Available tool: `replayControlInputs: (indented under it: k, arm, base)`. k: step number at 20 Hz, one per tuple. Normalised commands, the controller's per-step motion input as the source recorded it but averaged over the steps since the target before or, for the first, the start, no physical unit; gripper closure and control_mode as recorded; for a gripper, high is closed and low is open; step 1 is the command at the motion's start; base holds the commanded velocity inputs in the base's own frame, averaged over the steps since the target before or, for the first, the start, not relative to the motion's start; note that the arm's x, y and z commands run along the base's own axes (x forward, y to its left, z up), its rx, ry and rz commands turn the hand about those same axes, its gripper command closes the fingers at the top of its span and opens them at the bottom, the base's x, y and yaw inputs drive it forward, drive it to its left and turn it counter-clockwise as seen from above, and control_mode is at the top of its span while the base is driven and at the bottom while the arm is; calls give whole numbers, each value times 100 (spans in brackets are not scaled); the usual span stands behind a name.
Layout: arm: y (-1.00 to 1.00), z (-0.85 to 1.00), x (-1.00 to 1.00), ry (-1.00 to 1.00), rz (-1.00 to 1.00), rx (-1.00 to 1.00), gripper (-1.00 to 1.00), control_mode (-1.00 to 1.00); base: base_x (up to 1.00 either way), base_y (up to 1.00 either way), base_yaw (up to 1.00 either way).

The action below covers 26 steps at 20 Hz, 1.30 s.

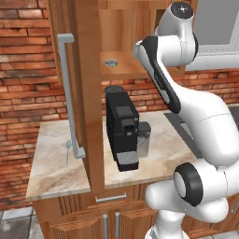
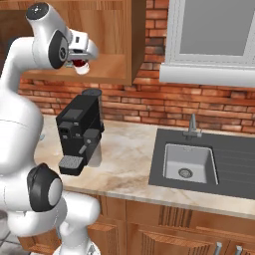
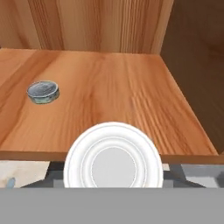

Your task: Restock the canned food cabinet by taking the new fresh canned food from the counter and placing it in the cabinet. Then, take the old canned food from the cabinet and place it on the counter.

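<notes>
Wooden cabinet point(image 3: 109, 74) shelf fills the hand view's upper frame; gripper point(image 2: 79, 63) clamps red can point(image 3: 113, 157) upright, lid facing camera; grey tin point(image 3: 43, 92) lies flat, upper left.

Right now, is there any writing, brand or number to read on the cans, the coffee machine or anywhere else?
None can be read.
Red can in the gripper: plain white top, no label.
Flat grey tin: side band too blurred to tell.
Coffee machine: no markings visible.
</notes>
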Motion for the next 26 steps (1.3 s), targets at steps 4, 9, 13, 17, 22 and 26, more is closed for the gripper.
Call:
replayControlInputs:
  k: [4,9,13,17,22,26]
  arm:
    - [-8,-26,62,0,4,-10,100,-100]
    - [-7,-18,65,0,0,-5,100,-100]
    - [-6,-17,57,0,0,0,100,-100]
    - [-8,-10,53,0,0,0,100,-100]
    - [-17,-29,34,0,0,0,100,-100]
    - [-14,-29,36,0,0,0,-100,-100]
  base:
    - [0,0,0]
    - [0,0,0]
    - [0,0,0]
    - [0,0,0]
    - [0,0,0]
    - [0,0,0]
